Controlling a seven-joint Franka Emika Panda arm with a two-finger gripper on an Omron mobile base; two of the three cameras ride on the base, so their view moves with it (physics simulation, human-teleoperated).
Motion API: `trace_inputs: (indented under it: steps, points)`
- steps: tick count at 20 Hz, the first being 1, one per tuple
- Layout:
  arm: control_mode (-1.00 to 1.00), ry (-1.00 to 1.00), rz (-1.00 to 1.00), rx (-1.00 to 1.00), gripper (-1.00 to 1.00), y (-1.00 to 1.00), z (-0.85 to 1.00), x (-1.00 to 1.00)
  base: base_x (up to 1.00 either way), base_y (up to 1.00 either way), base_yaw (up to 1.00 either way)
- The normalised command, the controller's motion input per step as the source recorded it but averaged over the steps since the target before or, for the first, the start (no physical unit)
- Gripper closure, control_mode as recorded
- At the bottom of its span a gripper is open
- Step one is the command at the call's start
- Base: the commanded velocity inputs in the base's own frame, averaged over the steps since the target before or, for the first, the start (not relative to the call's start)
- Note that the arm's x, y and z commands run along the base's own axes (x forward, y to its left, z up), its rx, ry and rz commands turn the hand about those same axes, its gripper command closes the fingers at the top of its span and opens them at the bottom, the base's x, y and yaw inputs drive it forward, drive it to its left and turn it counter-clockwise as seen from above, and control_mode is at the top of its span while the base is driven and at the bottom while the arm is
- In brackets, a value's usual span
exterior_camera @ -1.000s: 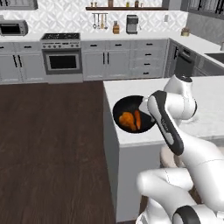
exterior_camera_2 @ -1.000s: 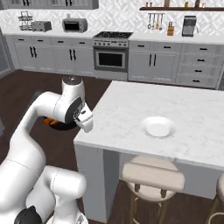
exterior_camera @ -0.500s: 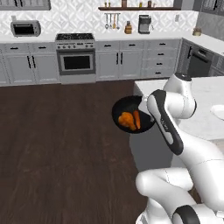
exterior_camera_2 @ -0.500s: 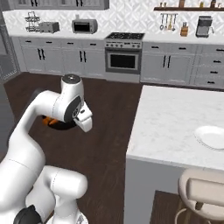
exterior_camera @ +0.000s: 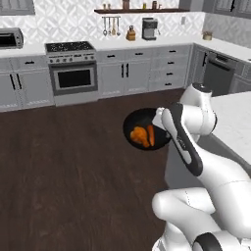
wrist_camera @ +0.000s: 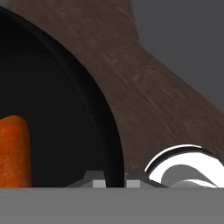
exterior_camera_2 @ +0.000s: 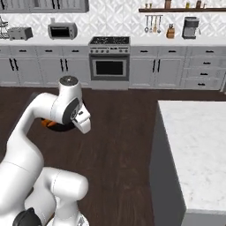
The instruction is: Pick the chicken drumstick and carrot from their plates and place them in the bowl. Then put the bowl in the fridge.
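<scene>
A glossy black bowl (exterior_camera: 142, 121) hangs in the air over the dark wood floor, beside the island's corner. In it lie the golden-brown chicken drumstick (exterior_camera: 138, 136) and the orange carrot (exterior_camera: 151, 135). My gripper (wrist_camera: 114, 181) is shut on the bowl's rim (wrist_camera: 103, 127), which runs down between the two fingertips. In the hand view the carrot (wrist_camera: 13, 151) rests against the bowl's black inside. From the right base view, a slice of the bowl (exterior_camera_2: 59, 128) peeks out behind my arm. The plates and the fridge are out of view.
The white marble island (exterior_camera: 235, 120) stands to my right, and its near corner (exterior_camera_2: 194, 137) reaches into the right base view. Grey cabinets and a steel oven range (exterior_camera: 72, 73) line the far wall. Open wood floor (exterior_camera: 59, 162) spreads to the left.
Both base views have shifted: the base has driven, so the island has slid off to the right. The bowl stays held in the same spot relative to my arm.
</scene>
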Motion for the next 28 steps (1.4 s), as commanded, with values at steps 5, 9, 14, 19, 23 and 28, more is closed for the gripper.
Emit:
trace_inputs:
  steps: [5,9,14,19,23,28]
  points:
    - [1.0,0.0,0.0,0.0,1.0,0.0,0.0,0.0,1.0,0.91,-0.11]
    - [1.0,0.0,0.0,0.0,1.0,0.0,0.0,0.0,1.0,0.5,0.16]
    - [1.0,0.0,0.0,0.0,1.0,0.0,0.0,0.0,1.0,0.34,0.2]
    - [1.0,0.0,0.0,0.0,1.0,0.0,0.0,0.0,1.0,0.31,0.25]
    - [1.0,0.0,0.0,0.0,1.0,0.0,0.0,0.0,1.0,0.26,0.44]
    - [1.0,0.0,0.0,0.0,1.0,0.0,0.0,0.0,0.98,0.2,0.59]
